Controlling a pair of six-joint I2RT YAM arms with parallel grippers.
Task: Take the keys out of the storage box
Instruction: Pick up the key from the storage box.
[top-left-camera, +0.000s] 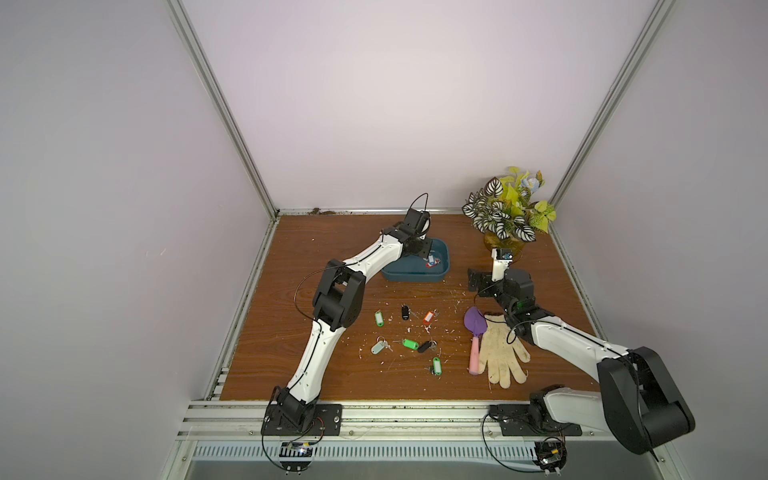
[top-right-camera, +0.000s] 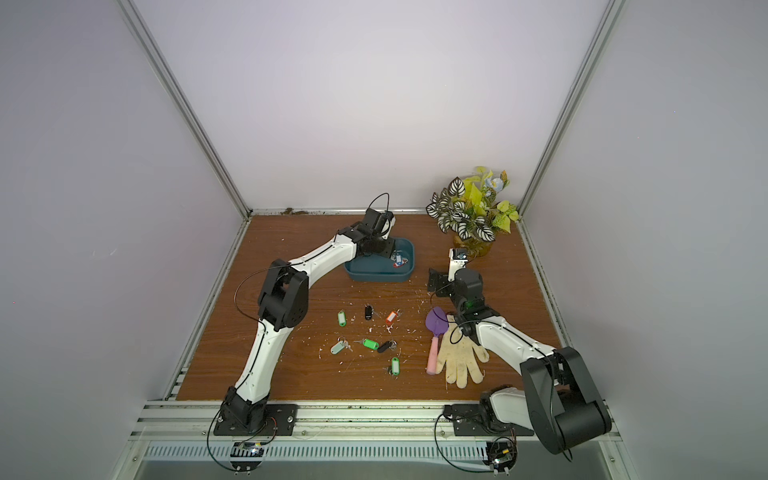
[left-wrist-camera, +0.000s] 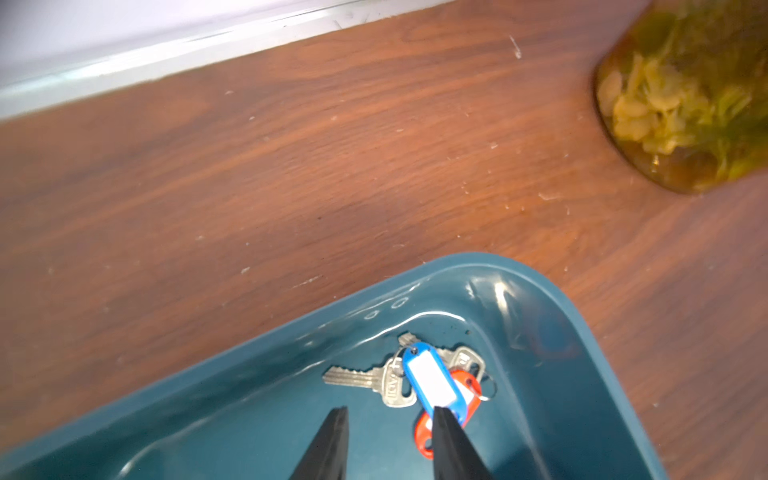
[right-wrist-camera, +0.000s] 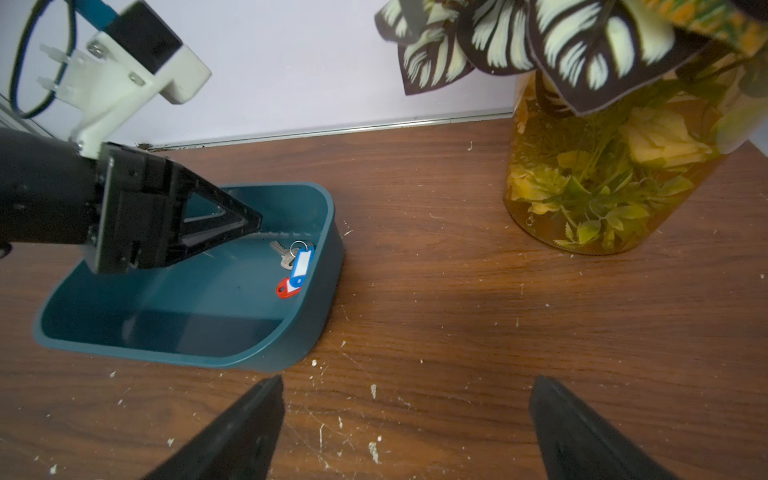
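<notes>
Seven tagged keys (top-left-camera: 409, 343) loose, front half of table (top-left-camera: 374, 382). Teal box (top-left-camera: 411, 276), back centre: two keys, blue tag (left-wrist-camera: 428, 380) and red tag (left-wrist-camera: 424, 436), one corner; left pincer (left-wrist-camera: 390, 411) apart over them. Right pincer (right-wrist-camera: 408, 380) apart, empty.

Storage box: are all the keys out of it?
No, the box holds a blue-tagged key lying partly over a red-tagged key near one corner.

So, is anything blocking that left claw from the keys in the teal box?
Nothing visible. The left gripper hangs open over the storage box, and the blue-tagged key, lying on the red-tagged key, sits right at its fingertips.
</notes>
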